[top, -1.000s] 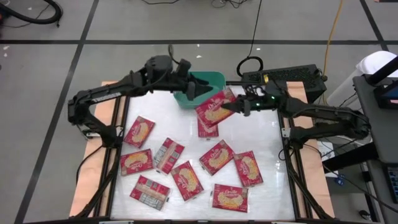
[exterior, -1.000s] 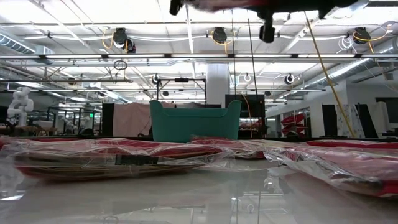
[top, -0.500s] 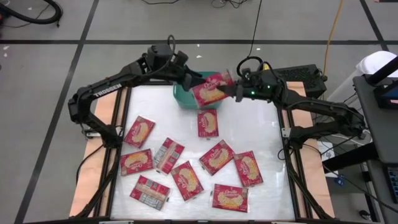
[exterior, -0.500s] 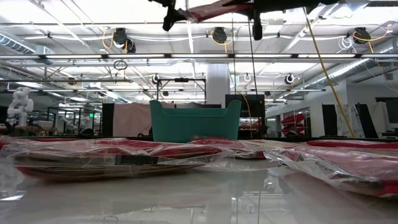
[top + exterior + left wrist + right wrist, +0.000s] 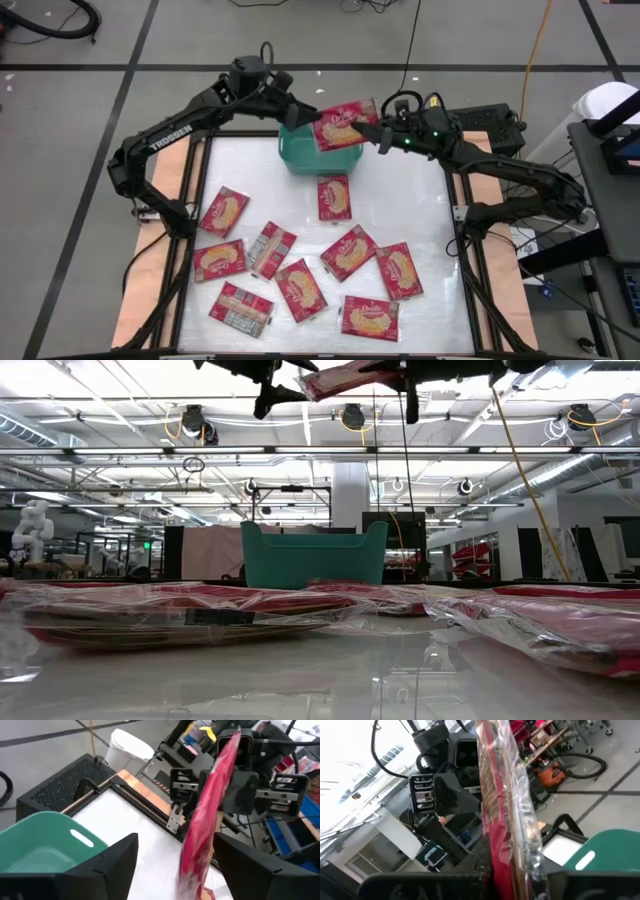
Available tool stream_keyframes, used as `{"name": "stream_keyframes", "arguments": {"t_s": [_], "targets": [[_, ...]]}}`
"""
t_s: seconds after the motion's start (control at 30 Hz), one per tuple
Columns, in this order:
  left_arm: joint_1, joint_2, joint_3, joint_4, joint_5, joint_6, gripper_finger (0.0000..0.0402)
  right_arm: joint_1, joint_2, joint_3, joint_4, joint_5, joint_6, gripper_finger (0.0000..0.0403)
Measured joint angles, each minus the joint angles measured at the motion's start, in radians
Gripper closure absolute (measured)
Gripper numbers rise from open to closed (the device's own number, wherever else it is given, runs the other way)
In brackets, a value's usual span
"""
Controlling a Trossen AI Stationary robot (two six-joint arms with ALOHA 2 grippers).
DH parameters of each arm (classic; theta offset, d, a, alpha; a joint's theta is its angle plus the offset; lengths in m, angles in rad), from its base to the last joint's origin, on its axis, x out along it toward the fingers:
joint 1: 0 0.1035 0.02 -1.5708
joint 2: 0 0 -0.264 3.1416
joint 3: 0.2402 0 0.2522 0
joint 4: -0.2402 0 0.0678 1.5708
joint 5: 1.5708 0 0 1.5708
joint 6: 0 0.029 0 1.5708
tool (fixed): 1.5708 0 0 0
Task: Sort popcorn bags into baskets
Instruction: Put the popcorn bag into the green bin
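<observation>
One red popcorn bag (image 5: 340, 123) hangs in the air over the teal basket (image 5: 320, 162), between my two grippers. My right gripper (image 5: 375, 130) is shut on its right end. My left gripper (image 5: 305, 118) is open at the bag's left end, with that end (image 5: 200, 845) standing between its fingers. In the low view, the bag (image 5: 345, 375) shows as a thin slanted strip high above the basket (image 5: 313, 555). Several more bags lie flat on the table, among them one nearest the basket (image 5: 334, 197) and one lying grey back up (image 5: 241, 307). My right gripper pinches the bag's right short end (image 5: 366, 120) between its two fingers, coming level from the table's right. The bag (image 5: 507, 820) runs forward from the fingers, lifted clear and slightly tilted. My left gripper: I cannot tell whether a finger (image 5: 250, 865) touches the bag's left end.
The loose bags fill the middle and near part of the white table, from the left one (image 5: 223, 211) to the near right one (image 5: 370, 318). The basket stands at the far edge. A black box (image 5: 480, 125) sits beyond the table's far right corner.
My right gripper has carried the bag up and toward the far edge, from beside the basket to above it. My left gripper has shifted above the basket and now meets the bag's left end. The bag has gone from high and slanted to a little higher over the basket.
</observation>
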Motion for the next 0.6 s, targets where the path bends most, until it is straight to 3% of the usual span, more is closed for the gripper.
{"name": "stream_keyframes", "arguments": {"t_s": [0.2,0.37,0.6], "targets": [[0.012,0.0,0.0,0.011,0.09,0.074,0.0203,0.0,0.044,0.0,0.057,-0.032,0.012,0.0384],[0.013,0.004,0.0,0.005,0.183,0.13,0.0279,-0.004,0.063,0.0,0.109,-0.056,0.015,0.0385],[0.02,0.005,0.0,0.004,0.187,0.195,0.0385,-0.005,0.064,0.0,0.093,-0.051,-0.01,0.0376]]}}
